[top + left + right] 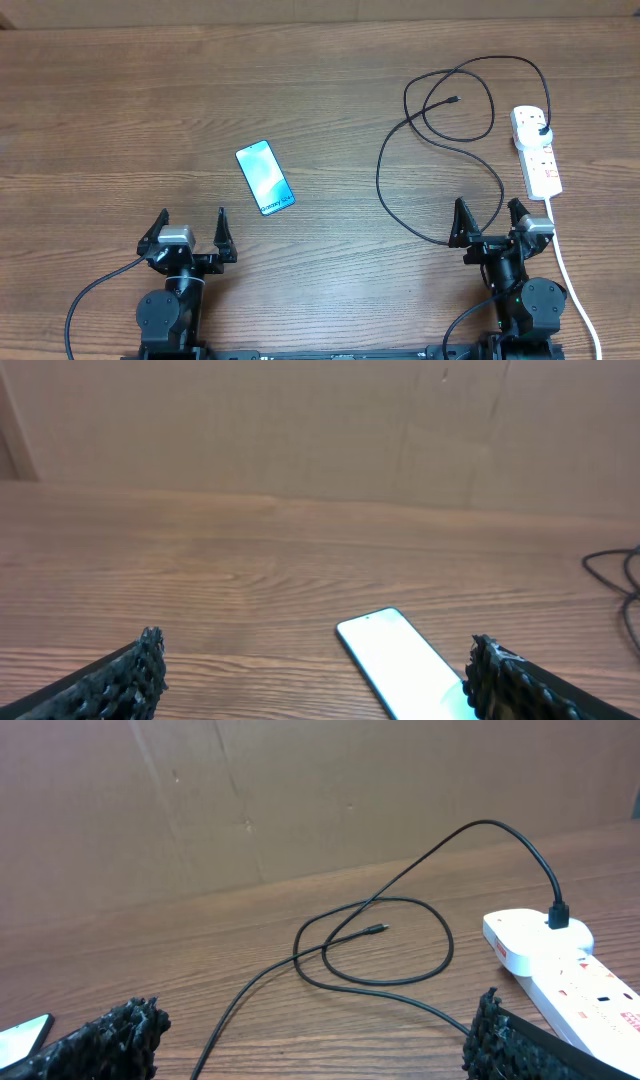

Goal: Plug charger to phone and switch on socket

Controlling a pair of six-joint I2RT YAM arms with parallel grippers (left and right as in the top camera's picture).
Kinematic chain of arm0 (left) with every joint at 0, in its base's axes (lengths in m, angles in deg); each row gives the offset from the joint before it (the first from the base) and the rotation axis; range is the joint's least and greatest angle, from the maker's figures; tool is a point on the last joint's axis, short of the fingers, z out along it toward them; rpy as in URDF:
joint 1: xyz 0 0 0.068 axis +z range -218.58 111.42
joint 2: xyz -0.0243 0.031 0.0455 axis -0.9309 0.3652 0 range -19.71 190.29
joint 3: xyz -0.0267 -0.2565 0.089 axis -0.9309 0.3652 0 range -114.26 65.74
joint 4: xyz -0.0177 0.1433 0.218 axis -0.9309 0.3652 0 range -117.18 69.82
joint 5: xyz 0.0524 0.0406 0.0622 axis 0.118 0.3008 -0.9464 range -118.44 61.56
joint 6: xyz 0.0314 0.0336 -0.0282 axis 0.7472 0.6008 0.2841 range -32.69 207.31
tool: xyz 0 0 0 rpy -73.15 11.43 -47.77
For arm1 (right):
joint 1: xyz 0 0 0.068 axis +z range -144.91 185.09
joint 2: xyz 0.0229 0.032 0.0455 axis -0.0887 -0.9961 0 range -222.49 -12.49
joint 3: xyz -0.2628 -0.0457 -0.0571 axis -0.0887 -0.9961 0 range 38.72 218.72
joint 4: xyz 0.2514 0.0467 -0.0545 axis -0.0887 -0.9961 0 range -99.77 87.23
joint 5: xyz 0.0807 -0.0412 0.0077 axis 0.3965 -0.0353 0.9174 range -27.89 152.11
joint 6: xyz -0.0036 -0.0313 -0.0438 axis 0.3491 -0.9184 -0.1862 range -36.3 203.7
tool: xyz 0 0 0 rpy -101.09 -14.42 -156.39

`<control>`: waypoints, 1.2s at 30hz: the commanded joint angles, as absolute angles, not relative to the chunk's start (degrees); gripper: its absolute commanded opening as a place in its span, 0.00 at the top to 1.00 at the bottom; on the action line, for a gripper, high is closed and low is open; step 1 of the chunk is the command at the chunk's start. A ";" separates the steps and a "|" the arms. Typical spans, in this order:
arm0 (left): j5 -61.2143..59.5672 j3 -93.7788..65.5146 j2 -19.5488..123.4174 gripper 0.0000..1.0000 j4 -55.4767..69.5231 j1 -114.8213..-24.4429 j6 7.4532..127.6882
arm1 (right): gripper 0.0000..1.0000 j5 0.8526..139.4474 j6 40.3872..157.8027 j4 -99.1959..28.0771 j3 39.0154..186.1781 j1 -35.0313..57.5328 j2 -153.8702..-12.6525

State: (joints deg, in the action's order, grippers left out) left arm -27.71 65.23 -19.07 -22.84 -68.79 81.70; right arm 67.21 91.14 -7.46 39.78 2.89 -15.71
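The phone [265, 178] lies flat on the wooden table with its light-blue screen lit, just ahead and right of my left gripper [192, 226], which is open and empty; in the left wrist view the phone [400, 662] reaches toward the right finger. The charger [400, 140], a thin black cable, loops across the right half, its small connector tip [455, 99] lying free and its black plug [542, 131] seated in the socket [537, 150]. My right gripper [490, 216] stands open near the front edge, over the cable's nearest bend. In the right wrist view the tip [377, 929] and socket [560, 970] show.
The socket's thick white cord [572, 280] runs down past the right arm to the table's front edge. A cardboard wall [320, 430] stands behind the table. Bare wood lies between the phone and the cable loops.
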 commanded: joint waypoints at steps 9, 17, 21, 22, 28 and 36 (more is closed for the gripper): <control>-19.97 65.36 -18.46 0.00 -23.17 -68.24 70.10 | 0.00 66.71 90.70 -7.27 39.21 3.15 -15.80; -14.92 64.36 -8.84 0.00 -22.45 -68.24 70.16 | 0.00 66.71 90.68 -7.27 39.21 3.15 -15.80; -13.83 62.32 -4.64 0.00 -22.43 -68.24 70.16 | 0.00 66.71 90.70 -7.27 39.21 3.15 -15.80; -13.78 61.47 -3.75 0.00 -22.30 -68.24 70.16 | 0.00 66.71 90.70 -7.27 39.21 3.15 -15.80; -13.98 53.12 0.91 0.00 -17.60 -68.24 72.39 | 0.00 66.71 90.70 -7.27 39.21 3.15 -15.80; -14.00 43.29 6.42 0.00 -10.43 -68.24 73.18 | 0.00 66.71 90.70 -7.27 39.21 3.15 -15.80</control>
State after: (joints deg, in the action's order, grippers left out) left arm -14.86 46.65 4.73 -11.46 -68.79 71.60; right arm 67.19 91.12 -7.48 39.78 2.89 -15.71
